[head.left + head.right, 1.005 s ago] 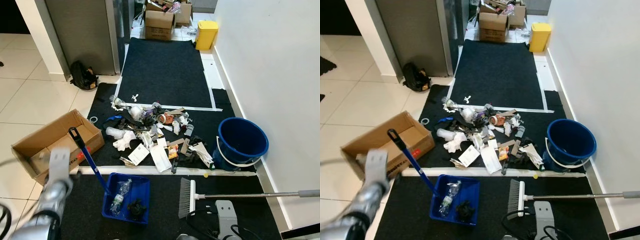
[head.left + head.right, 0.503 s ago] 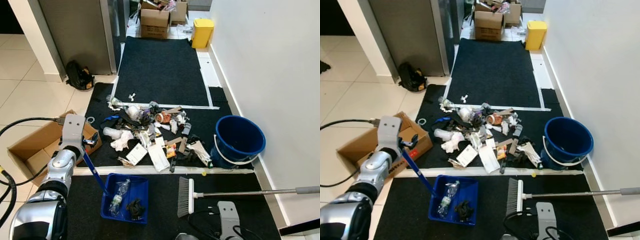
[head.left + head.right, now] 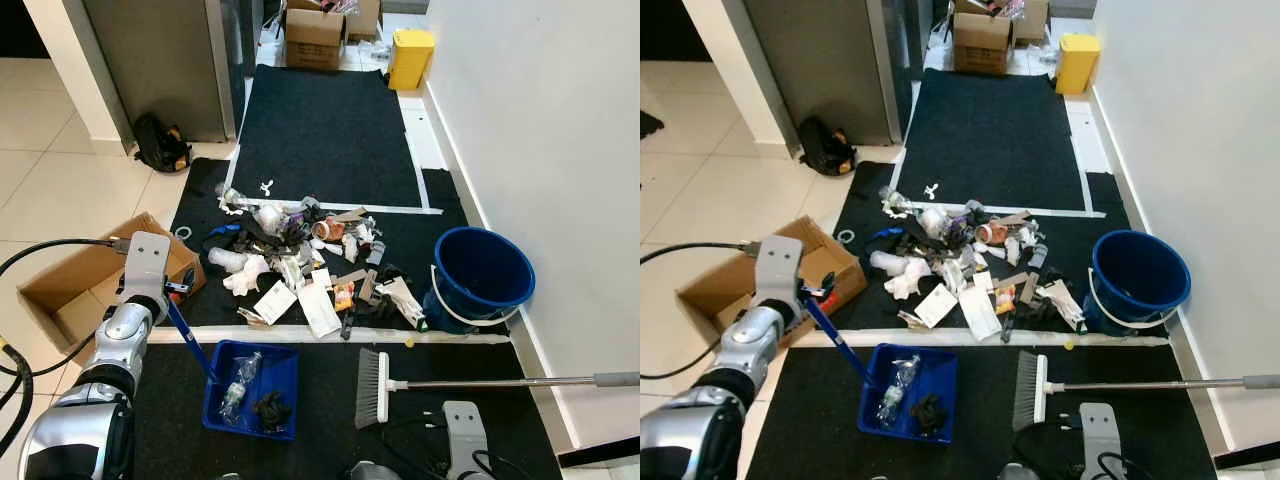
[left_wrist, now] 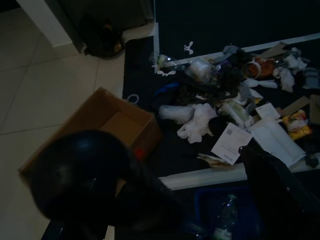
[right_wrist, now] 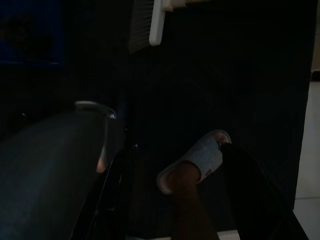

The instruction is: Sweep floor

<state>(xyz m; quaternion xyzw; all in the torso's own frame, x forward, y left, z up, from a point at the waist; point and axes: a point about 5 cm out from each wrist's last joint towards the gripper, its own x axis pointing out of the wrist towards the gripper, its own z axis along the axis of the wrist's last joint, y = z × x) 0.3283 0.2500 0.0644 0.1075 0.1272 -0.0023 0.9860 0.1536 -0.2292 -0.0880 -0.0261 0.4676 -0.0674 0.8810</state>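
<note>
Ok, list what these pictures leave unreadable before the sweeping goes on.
- Left claw: at the dustpan handle in the eye views, fingers too small to tell whether they grip; the left wrist view is dark.
- Right claw: the right wrist view is very dark.
- Broom handle: its far end runs off the right edge.
- Dark lump in the dustpan: too small to identify.
- Blue bucket: its inside is in shadow.
</note>
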